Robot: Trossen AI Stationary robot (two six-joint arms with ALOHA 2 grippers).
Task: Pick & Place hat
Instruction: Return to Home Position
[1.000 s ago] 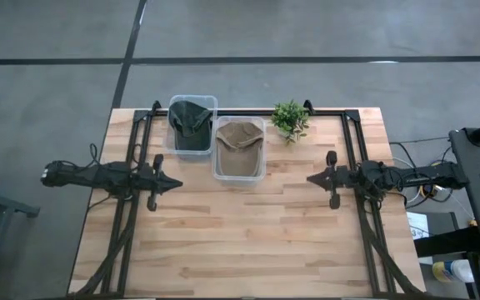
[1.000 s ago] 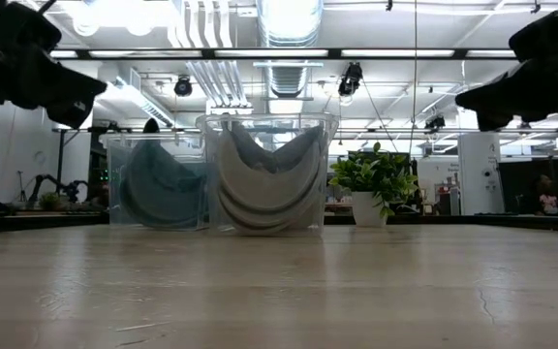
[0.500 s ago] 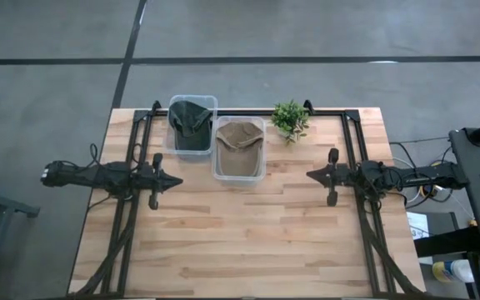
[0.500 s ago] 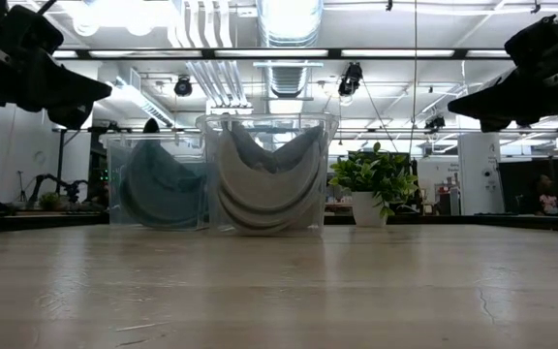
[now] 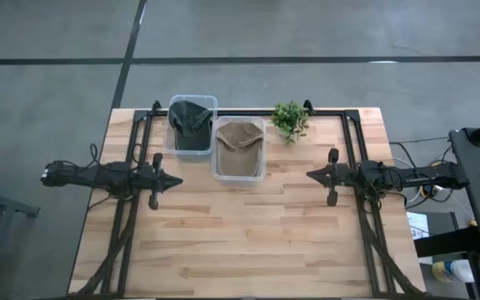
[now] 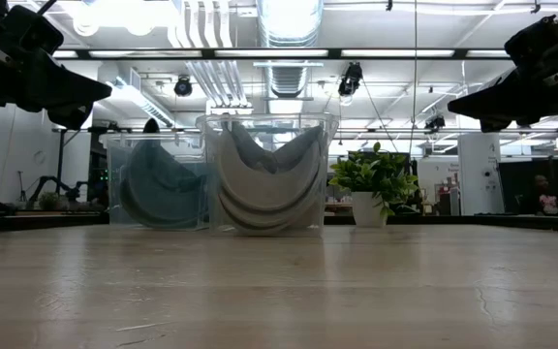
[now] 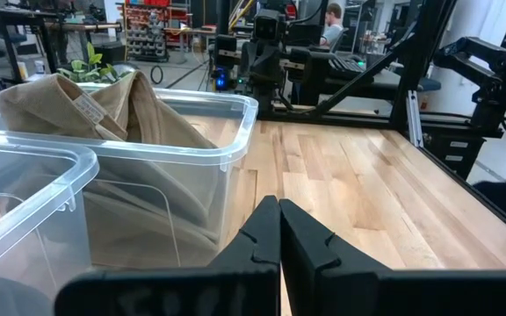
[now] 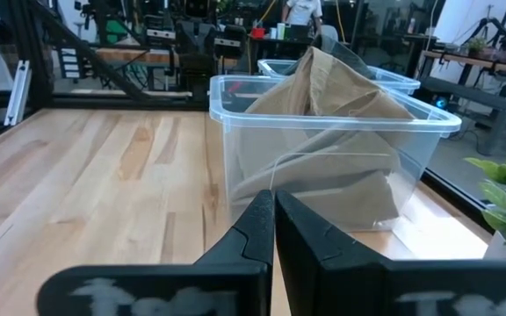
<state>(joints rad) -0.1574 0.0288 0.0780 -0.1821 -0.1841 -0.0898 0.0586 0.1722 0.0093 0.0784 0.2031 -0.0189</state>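
Observation:
A tan hat (image 5: pixel 239 142) lies in a clear plastic bin (image 5: pixel 240 174) near the table's far middle; in the wrist views the hat (image 7: pixel 104 114) (image 8: pixel 332 88) bulges above the bin's rim. A dark green hat (image 5: pixel 189 122) lies in a second clear bin (image 5: pixel 173 104) just left of it and farther back. My left gripper (image 5: pixel 178 180) hovers shut at the table's left, pointing toward the right. My right gripper (image 5: pixel 309 176) hovers shut at the table's right, pointing toward the left. Both stand clear of the bins and hold nothing.
A small potted plant (image 5: pixel 290 119) stands at the far edge, right of the bins. Black frame rails (image 5: pixel 352 137) run along both sides and the back of the table. The wooden top (image 5: pixel 240 233) in front of the bins is bare.

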